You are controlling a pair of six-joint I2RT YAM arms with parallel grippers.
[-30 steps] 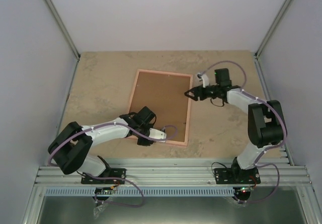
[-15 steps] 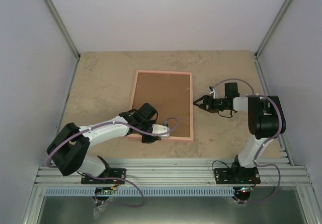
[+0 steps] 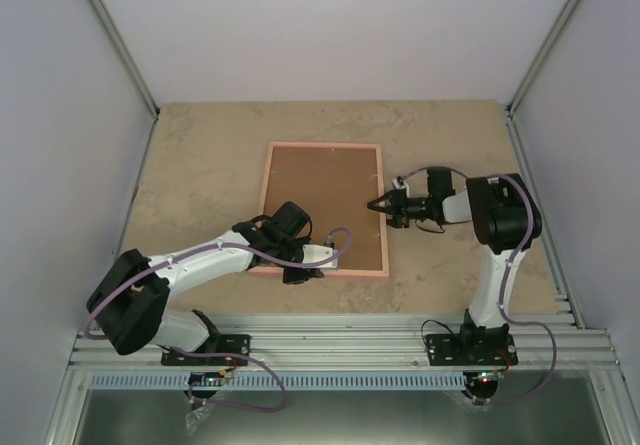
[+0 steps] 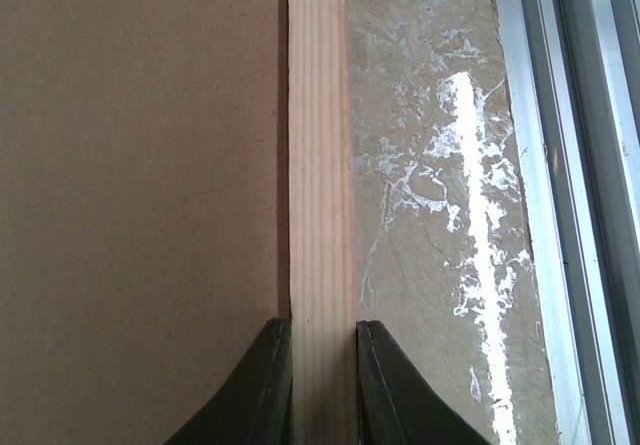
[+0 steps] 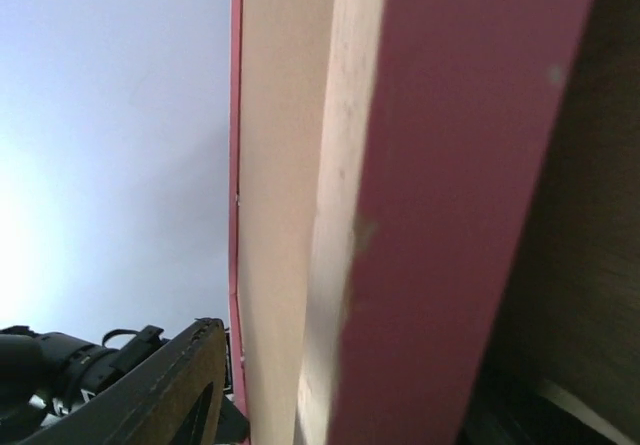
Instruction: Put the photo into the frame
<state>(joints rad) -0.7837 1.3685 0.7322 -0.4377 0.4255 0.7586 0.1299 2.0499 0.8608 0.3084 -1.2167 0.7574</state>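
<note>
By frame (image 3: pixel 325 145) — right pincer (image 3: pixel 378 205) not gripping yet

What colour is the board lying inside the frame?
Plain brown board, best seen in the top external view; the frame around it is pink.

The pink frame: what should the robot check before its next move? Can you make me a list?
1. Left jaws holding the frame: ok. They are closed on its near rail, one of the fingers on each side.
2. Right jaws gripping the frame's right rail: not yet. They are at that rail, but still open.
3. Photo in sight: not ok. No view shows it.
4. Backing board sitting inside the frame: ok, brown side up.
5. Frame lying flat on the table: cannot tell. From above it looks flat, but the right wrist view is too close to judge.
</note>
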